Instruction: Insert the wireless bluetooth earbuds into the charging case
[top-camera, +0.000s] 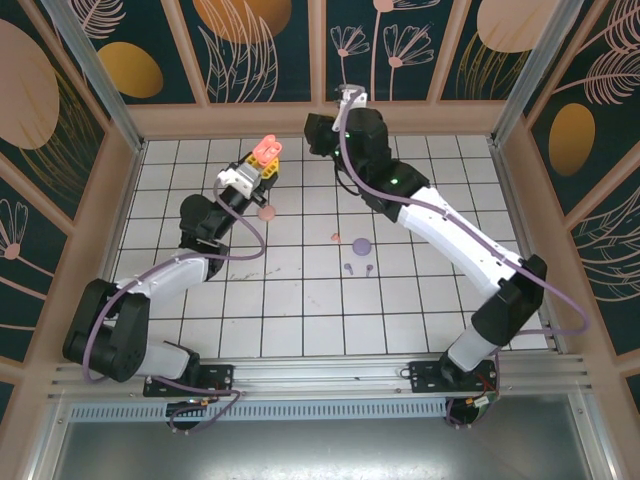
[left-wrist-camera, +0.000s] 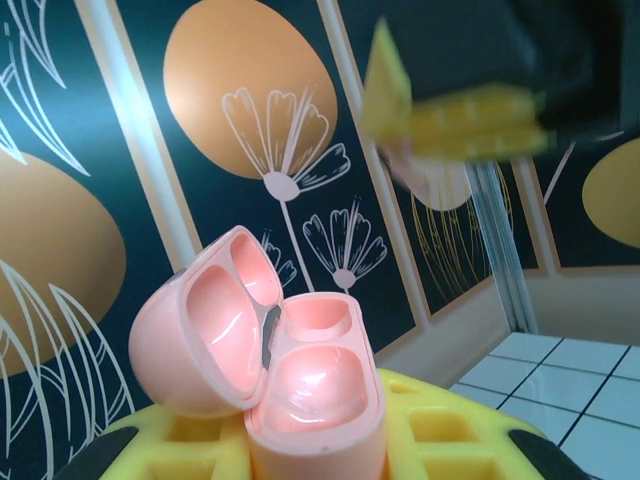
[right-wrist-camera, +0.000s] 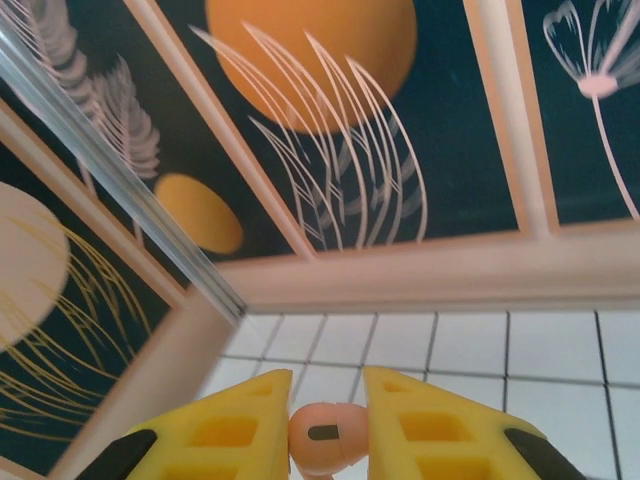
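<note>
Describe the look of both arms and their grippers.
The left arm and right arm share white shells, black joints and trailing purple cables. The left gripper and right gripper have yellow fingers moulded with square pockets and black patches near the base.

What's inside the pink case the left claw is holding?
Nothing: the open case shows two empty wells, and its lid two empty hollows. Its base is hidden in the left claw.
</note>
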